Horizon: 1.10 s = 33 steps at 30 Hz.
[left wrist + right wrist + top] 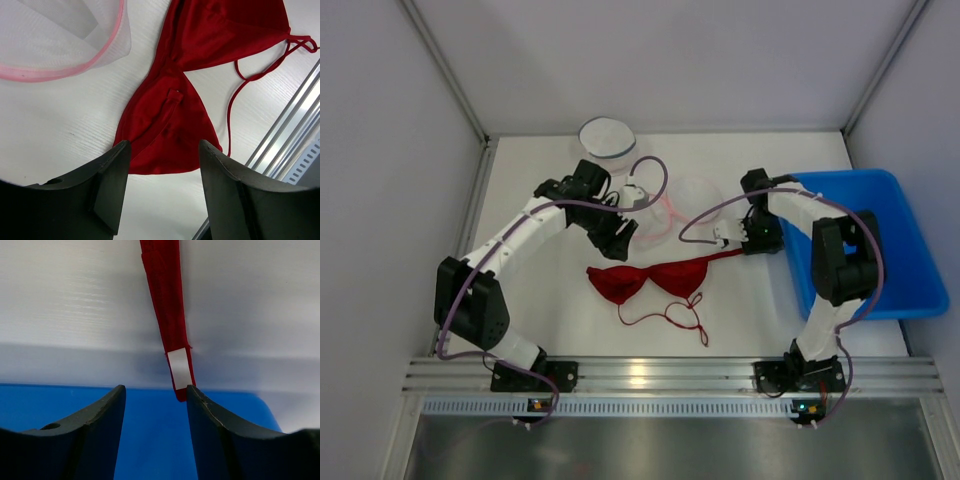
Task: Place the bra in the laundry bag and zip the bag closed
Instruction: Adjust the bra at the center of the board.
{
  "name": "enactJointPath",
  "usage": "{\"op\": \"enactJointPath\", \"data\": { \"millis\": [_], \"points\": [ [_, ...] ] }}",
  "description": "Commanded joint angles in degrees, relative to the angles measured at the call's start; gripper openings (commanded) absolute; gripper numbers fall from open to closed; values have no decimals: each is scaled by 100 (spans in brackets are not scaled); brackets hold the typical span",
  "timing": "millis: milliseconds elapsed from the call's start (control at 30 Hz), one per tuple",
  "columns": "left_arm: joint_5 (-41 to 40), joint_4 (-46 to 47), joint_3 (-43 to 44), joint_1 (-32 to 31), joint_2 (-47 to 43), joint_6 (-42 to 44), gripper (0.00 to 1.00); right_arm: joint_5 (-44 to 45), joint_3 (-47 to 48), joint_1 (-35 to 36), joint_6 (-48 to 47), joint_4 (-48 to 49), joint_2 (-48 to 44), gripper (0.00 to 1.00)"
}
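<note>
Top external view shows the red bra point(655, 278) lying flat on the white table point(555, 315) between the two arms. It is outside the mesh laundry bag point(675, 205), which sits just behind it, and a blue bin point(880, 195) stands to the right. The left gripper point(164, 145) hovers over one cup with its fingers point(112, 185) spread apart and clamping nothing. The bag's pink rim point(75, 70) shows nearby. The right gripper point(155, 390) also has its fingers well apart beside the bin's edge. The end of the bra's strap point(165, 300) lies right by one fingertip, not pinched. A small white tag point(179, 369) is sewn on that strap end, and no writing can be read on it.
</note>
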Motion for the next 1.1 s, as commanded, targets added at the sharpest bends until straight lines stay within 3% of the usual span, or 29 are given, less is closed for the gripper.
{"op": "enactJointPath", "data": {
  "millis": [0, 167, 233, 467, 533, 1067],
  "points": [
    [167, -44, 183, 33, -246, -112, 63, 317, 241, -5, -342, 414, 163, 52],
    [132, -61, 183, 42, -229, -104, 63, 581, 180, 57, -448, 644, 348, 51],
    [123, -61, 183, 42, -220, -95, 63, 608, 145, 57, -483, 688, 374, 46],
    [27, -70, 245, 51, -176, -42, 63, 511, 223, 92, -465, 512, 357, 7],
    [26, -70, 297, 60, -176, -51, 63, 441, 224, 110, -465, 486, 313, 1],
    [70, -70, 315, 86, -141, -77, 62, -235, 698, 145, -413, -164, -372, 0]
  ]
}}
